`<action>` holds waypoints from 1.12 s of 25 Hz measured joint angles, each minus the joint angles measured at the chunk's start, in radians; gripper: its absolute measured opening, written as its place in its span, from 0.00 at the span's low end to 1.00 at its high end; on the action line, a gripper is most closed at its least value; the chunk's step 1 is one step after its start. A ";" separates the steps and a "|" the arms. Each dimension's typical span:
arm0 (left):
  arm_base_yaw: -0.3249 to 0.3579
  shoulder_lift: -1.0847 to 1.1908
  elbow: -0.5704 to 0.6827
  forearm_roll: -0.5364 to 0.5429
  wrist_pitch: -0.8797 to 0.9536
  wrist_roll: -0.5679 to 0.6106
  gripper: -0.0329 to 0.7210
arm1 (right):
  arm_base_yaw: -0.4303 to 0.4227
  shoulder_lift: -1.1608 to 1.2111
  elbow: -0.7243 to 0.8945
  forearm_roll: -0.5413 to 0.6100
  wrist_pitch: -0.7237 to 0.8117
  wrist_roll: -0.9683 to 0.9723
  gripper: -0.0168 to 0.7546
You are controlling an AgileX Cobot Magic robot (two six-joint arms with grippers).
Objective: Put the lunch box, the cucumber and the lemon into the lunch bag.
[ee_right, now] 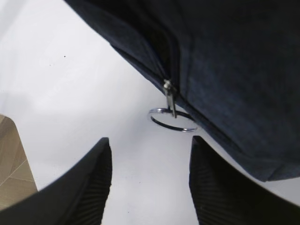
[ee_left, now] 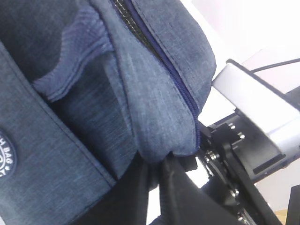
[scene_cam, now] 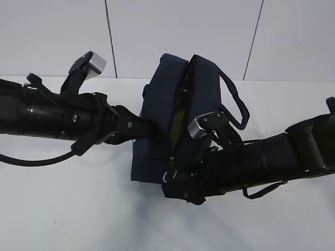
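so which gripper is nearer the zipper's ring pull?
Right. The right gripper is open just short of the ring pull, not touching. The left gripper is shut on the lunch bag fabric higher up the side.

"BAG" on lunch bag (ee_left: 56, 154) badge

In the exterior view the left hand (scene_cam: 142, 125) blends into the dark lunch bag (scene_cam: 162, 112), so its fingertips cannot be seen. The bag's inside is too dark to read through the gap in its top. In the left wrist view a round badge (ee_left: 4, 154) is cut off by the edge, its lettering only partly readable. The right wrist view crops the right hand (ee_right: 150, 185).
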 joint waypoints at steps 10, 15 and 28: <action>0.000 0.000 0.000 0.000 -0.004 0.000 0.06 | 0.000 0.068 -0.112 0.000 -0.014 0.008 0.57; 0.000 0.000 0.000 0.000 -0.006 0.000 0.06 | 0.000 0.097 -0.118 0.000 -0.014 0.014 0.57; 0.000 0.000 0.000 0.000 -0.006 0.000 0.06 | 0.000 0.105 -0.119 0.000 -0.014 0.024 0.30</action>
